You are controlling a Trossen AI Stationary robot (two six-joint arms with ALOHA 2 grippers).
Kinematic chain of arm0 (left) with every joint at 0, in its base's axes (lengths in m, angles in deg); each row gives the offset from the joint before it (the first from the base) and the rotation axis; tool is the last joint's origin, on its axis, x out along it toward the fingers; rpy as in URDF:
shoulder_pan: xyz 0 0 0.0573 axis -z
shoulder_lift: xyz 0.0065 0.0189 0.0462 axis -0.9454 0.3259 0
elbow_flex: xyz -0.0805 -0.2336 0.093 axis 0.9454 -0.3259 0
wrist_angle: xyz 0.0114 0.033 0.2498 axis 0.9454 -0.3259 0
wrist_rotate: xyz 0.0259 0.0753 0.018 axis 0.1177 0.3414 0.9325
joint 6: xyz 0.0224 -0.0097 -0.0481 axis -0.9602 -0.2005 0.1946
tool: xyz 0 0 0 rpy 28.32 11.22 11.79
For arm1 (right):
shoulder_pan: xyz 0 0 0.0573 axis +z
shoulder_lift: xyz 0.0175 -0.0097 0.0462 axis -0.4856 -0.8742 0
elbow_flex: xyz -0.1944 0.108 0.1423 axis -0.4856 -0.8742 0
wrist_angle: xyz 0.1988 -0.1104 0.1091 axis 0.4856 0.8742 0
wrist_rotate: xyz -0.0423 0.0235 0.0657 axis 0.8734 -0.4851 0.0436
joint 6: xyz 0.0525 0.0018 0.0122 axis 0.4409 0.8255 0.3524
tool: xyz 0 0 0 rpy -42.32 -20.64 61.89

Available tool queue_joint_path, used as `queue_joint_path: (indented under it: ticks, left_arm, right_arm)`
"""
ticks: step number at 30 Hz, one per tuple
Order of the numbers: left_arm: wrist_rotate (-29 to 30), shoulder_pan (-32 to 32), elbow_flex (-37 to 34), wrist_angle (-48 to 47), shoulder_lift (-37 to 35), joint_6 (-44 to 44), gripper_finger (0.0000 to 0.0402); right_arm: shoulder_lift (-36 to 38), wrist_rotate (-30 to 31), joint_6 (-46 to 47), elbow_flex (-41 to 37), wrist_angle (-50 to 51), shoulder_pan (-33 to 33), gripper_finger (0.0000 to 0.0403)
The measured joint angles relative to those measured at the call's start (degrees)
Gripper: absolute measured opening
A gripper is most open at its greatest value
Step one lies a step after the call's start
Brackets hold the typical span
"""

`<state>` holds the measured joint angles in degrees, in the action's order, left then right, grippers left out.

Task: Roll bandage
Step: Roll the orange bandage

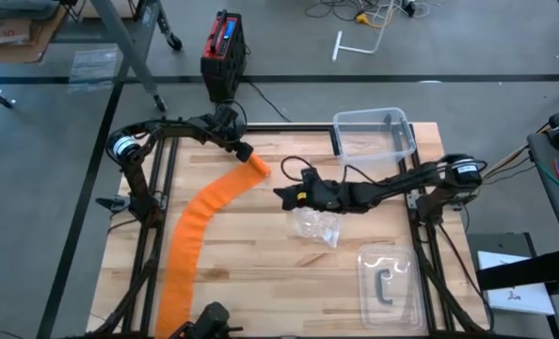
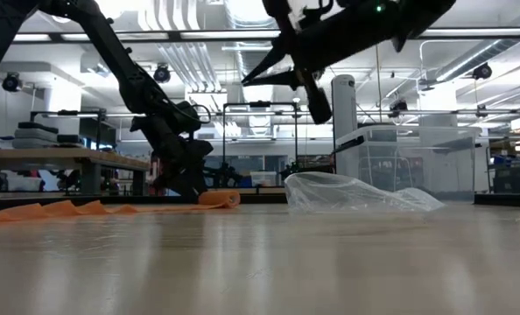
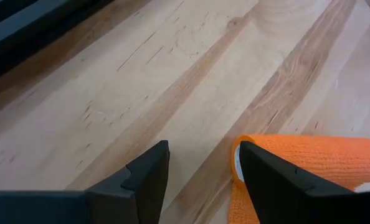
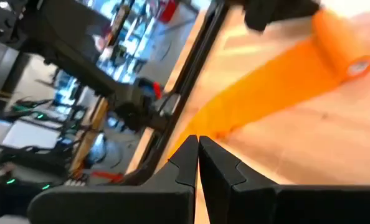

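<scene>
The left gripper (image 3: 200, 180) sits low over the wooden table (image 1: 261, 254), its jaws parted with nothing between them, one finger (image 3: 278, 180) just beside the rolled end of the orange bandage (image 1: 204, 221). From that roll, the bandage runs as a flat strip toward the table's near edge. The right gripper (image 1: 285, 194) hangs just beyond the roll, jaws pressed together and empty, above a crumpled clear wrapper (image 1: 317, 226).

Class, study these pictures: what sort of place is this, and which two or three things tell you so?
Most likely a robotics lab or workshop. Two dark robot arms work over a pale wooden butcher-block table framed in black metal, cables trail across the grey floor, and the room behind shows workbenches and exposed ceiling ducts.
</scene>
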<state>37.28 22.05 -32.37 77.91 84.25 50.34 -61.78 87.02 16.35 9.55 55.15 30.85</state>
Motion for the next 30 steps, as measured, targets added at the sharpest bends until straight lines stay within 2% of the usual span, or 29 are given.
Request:
queue_joint_path:
  ticks: [3,9,12,17,22,25,27,30]
  left_arm:
    - [0.0,0.0,0.0,0.0,0.0,0.0,0.0196]
    - [0.0,0.1,0.0,0.0,0.0,0.0,0.0192]
    - [0.0,0.5,0.0,0.0,0.0,-0.2,0.0185]
    - [0.0,1.6,0.0,0.0,0.0,-0.4,0.0173]
    - [0.2,3.9,-0.4,-1.0,0.0,-0.4,0.0164]
    - [0.2,5.0,-0.4,-1.3,0.0,-0.5,0.016]
    - [0.2,5.3,-0.4,-1.3,0.0,-0.5,0.0159]
    - [0.2,5.4,-0.4,-1.3,0.0,-0.5,0.0158]
  right_arm:
    - [-1.0,-2.2,0.8,0.1,-0.1,-1.1,0.0009]
    - [-4.3,-3.9,-5.2,0.1,-0.2,-4.0,0.0009]
    - [-7.2,-4.4,-4.7,0.7,0.3,-6.2,0.0009]
    - [-13.6,-8.0,-0.4,5.0,5.0,-8.7,0.0009]
    - [-19.2,-9.2,-0.6,9.8,7.3,-9.0,0.0011]
    - [-21.2,-9.0,0.5,12.6,13.4,-9.6,0.0029]
    - [-21.8,-8.2,2.4,13.5,18.0,-9.7,0.0053]
    - [-21.9,-5.2,3.7,14.0,19.4,-9.4,0.0101]
